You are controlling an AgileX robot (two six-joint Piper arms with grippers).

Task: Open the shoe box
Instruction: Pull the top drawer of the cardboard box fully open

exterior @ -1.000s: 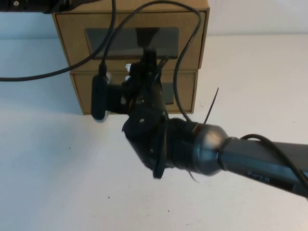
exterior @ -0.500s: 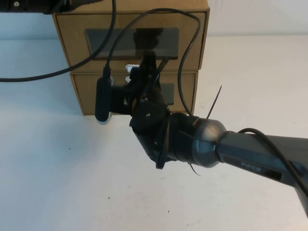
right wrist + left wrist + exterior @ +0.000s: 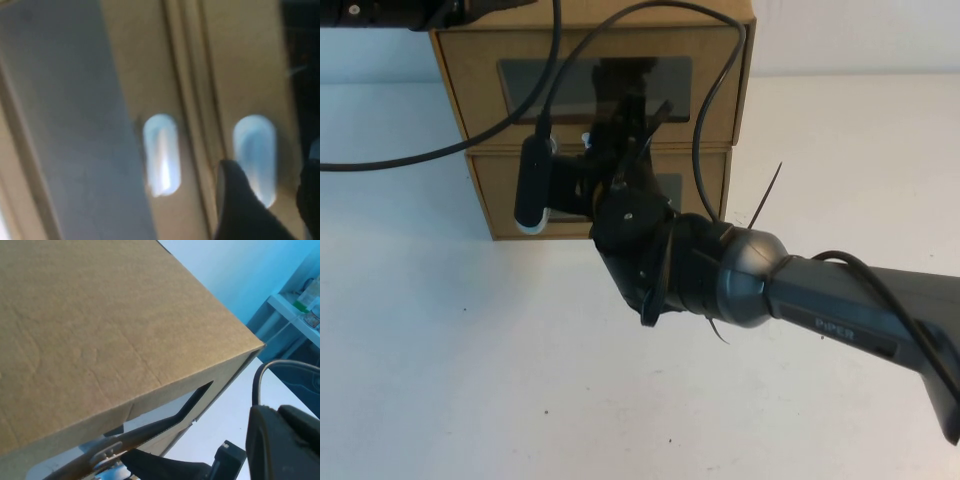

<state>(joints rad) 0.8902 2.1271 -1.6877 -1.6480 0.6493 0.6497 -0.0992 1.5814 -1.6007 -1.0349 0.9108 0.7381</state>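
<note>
**Right gripper at the front of two stacked shoe boxes, neither opened yet**

Two brown cardboard shoe boxes stand stacked at the far side of a white table (image 3: 440,350), fronts facing the robot. The upper shoe box (image 3: 460,70) has a dark window (image 3: 515,80) in its front. The lower shoe box (image 3: 488,195) sits directly beneath it. Both fronts lie flush with their shells, so nothing is open.

The right arm (image 3: 860,320) reaches in from the right. The right gripper (image 3: 620,135) sits close against the fronts, about where the two boxes meet. Its wrist view shows two pale oval finger holes (image 3: 161,155), one on each side of that seam. The jaws stand wide apart and hold nothing. One dark finger (image 3: 235,200) lies just beside the edge of one hole. Which box that hole belongs to cannot be told.

The left gripper (image 3: 485,8) hovers at the back left, over the top of the upper box. Whether it is open or closed cannot be told.

The approach looks nearly done. What seems left is the main work: hooking a finger into a hole and drawing the front out toward the robot.

The table is matte white with soft shadows. A black cable (image 3: 380,163) trails across it from the left. Behind the boxes is a pale blue wall (image 3: 840,35). The left wrist view shows a shelf (image 3: 295,310) far off.
</note>
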